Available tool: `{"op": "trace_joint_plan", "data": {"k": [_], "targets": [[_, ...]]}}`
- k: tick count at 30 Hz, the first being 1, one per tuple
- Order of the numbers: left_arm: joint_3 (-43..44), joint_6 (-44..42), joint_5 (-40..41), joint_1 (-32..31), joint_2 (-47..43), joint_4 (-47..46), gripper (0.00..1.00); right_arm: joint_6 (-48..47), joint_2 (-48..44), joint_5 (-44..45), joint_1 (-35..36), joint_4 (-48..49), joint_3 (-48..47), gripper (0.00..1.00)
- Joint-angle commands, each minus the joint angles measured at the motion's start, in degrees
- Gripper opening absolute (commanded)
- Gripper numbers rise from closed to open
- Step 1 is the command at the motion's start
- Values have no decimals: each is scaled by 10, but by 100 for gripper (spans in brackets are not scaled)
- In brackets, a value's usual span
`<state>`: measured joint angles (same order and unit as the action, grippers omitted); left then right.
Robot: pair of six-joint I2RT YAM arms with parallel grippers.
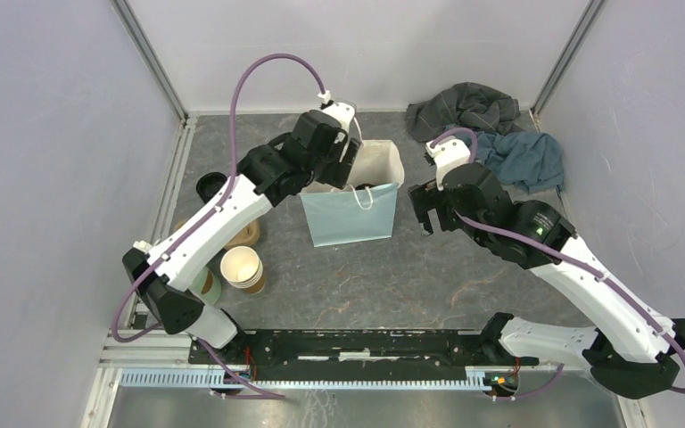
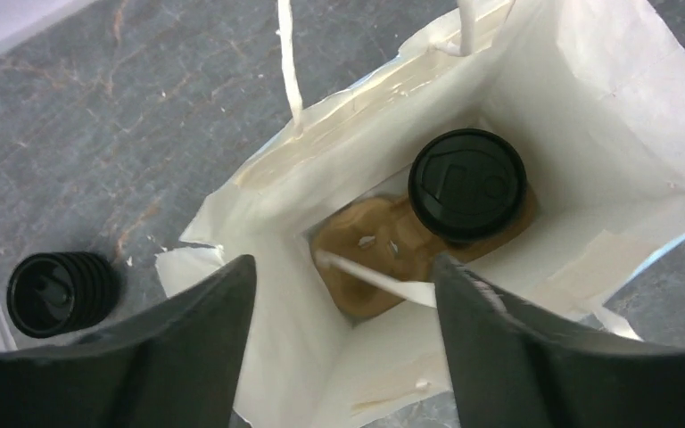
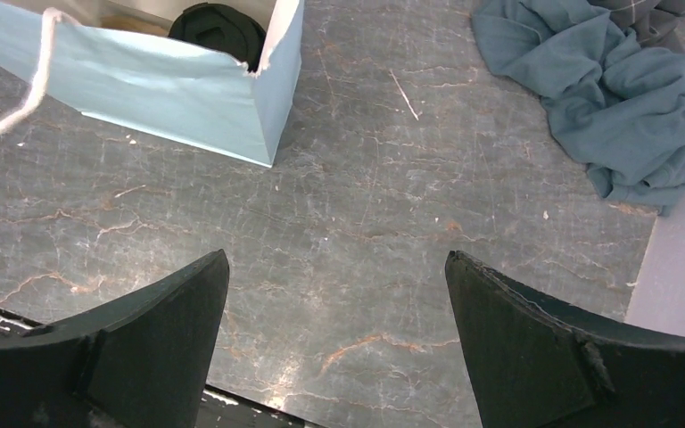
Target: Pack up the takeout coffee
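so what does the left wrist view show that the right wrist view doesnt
Only the left wrist: a clear view down into the paper bag, with the takeout coffee standing on brown cardboard at the bottom, and a stack of black lids on the grey table beside it.

Only the right wrist: the bag's pale blue outside and a teal cloth.

Both: the bag, its white string handle, the table, and an open, empty gripper, the left gripper or the right gripper.

No readable text or labels, raised marks on lid of takeout coffee [image 2: 468,183] too blurred to read
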<state>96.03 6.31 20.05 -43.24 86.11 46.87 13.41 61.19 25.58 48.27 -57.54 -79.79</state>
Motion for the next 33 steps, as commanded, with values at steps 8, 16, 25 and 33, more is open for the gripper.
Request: {"op": "trace_joint_plan", "data": {"k": [8, 16, 25, 33], "targets": [[264, 63, 78, -3, 46, 77, 100, -60, -10, 54, 0, -4, -96, 98], [310, 121, 54, 4, -29, 6, 100, -148, -44, 121, 0, 50, -160, 98], [204, 136, 57, 4, -156, -189, 100, -167, -67, 158, 0, 86, -286, 98], [226, 145, 76, 4, -174, -153, 100, -159, -71, 176, 0, 100, -300, 98]]}}
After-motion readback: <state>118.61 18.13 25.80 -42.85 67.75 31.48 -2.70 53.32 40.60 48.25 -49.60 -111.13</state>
